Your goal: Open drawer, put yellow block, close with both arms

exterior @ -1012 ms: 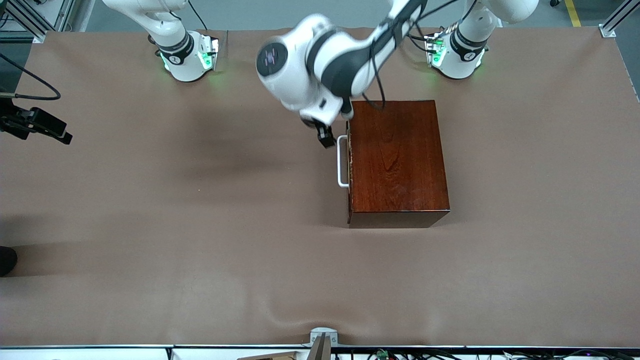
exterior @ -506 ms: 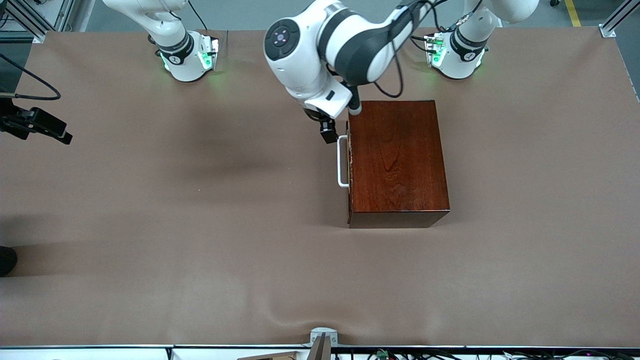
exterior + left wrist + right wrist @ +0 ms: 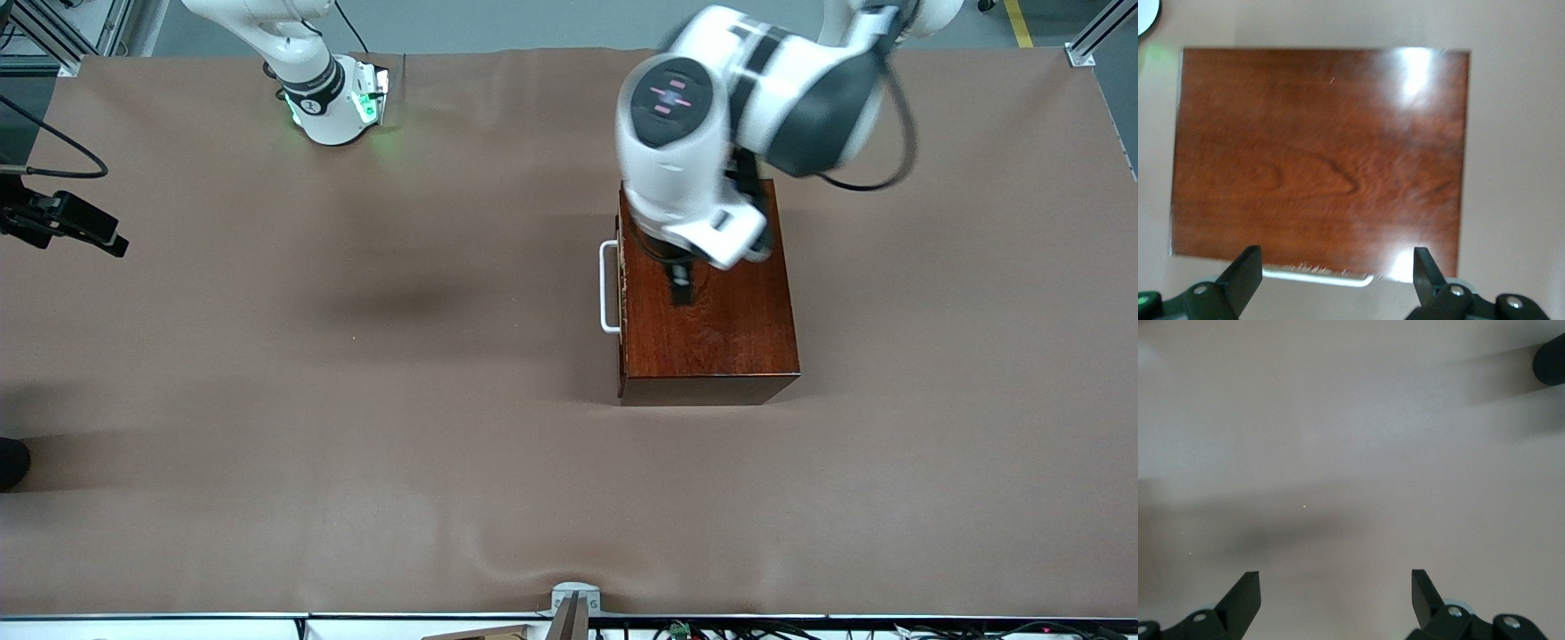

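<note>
The left gripper (image 3: 680, 289), fingers spread and empty, hangs over the wooden box's (image 3: 707, 293) top. The shut drawer's white handle (image 3: 608, 287) faces the right arm's end. The right gripper (image 3: 1336, 593) waits, open, over bare table; no yellow block shows.

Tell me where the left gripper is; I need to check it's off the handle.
The left gripper hangs open over the top of the wooden box, apart from the white handle.

no words, no numbers, no labels, no brand names to read anywhere, not on the wooden box (image 3: 707, 293), not on the worktop (image 3: 356, 400)
</note>
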{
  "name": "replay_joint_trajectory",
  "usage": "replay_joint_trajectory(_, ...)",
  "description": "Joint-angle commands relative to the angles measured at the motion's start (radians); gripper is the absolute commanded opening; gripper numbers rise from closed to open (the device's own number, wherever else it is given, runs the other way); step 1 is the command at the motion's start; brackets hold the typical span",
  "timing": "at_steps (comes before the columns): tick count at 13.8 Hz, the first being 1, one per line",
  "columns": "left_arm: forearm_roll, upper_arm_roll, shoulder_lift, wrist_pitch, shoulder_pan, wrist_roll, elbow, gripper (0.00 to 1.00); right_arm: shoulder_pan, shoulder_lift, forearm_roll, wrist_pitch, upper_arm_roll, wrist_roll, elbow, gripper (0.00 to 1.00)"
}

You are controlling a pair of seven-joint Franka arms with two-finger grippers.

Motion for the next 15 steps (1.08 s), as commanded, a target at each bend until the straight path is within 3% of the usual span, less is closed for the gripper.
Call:
replay_joint_trajectory(1,-0.001,-0.012,-0.049,0.003,0.086,0.107,-0.042,1.0,0.005,-0.016,-0.013,0.01,-0.001,0.007,-0.014,1.0)
replay_joint_trajectory(9,-0.021,-0.018,-0.124,0.007,0.356,0.544,-0.102,1.0,0.005,-0.016,-0.012,0.019,-0.003,0.007,-0.013,1.0)
replay_joint_trajectory(12,-0.025,-0.018,-0.153,0.003,0.423,0.638,-0.108,1.0,0.005,-0.016,-0.01,0.021,-0.001,0.009,-0.008,1.0)
replay_joint_trajectory(15,-0.03,-0.018,-0.234,0.006,0.457,0.728,-0.189,1.0,0.005,-0.016,-0.007,0.019,-0.001,0.009,-0.008,1.0)
